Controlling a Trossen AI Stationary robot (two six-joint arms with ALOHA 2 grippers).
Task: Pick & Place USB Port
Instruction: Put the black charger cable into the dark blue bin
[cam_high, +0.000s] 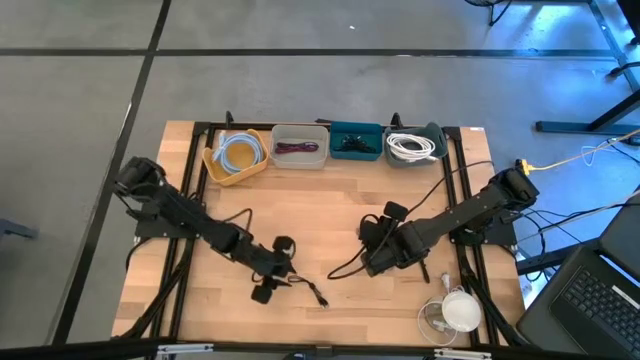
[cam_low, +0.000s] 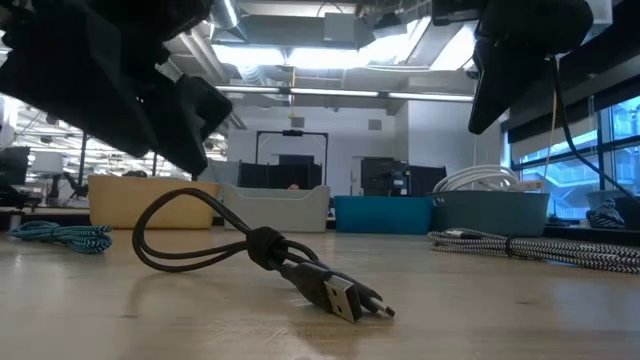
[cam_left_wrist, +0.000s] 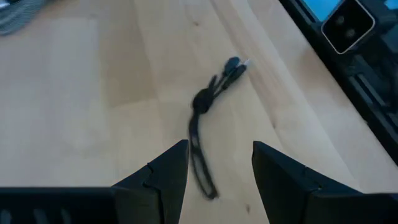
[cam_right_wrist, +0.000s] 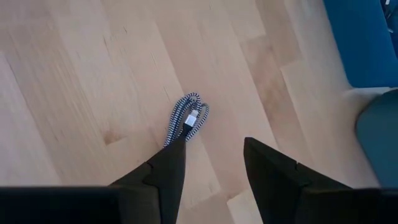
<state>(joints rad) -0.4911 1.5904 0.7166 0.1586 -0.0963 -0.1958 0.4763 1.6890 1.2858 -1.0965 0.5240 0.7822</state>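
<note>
The black USB cable lies on the table, just ahead of the left gripper, whose fingers stand apart and empty. Its long axis runs away from that gripper (plug end farthest). The right gripper, also apart, is farther off.

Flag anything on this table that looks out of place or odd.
Four bins at the far edge hold cables, yet several cables lie loose on the wood, among them a black one under the open left pincer, a braided one under the open right pincer. Nothing looks damaged or spilled.
</note>
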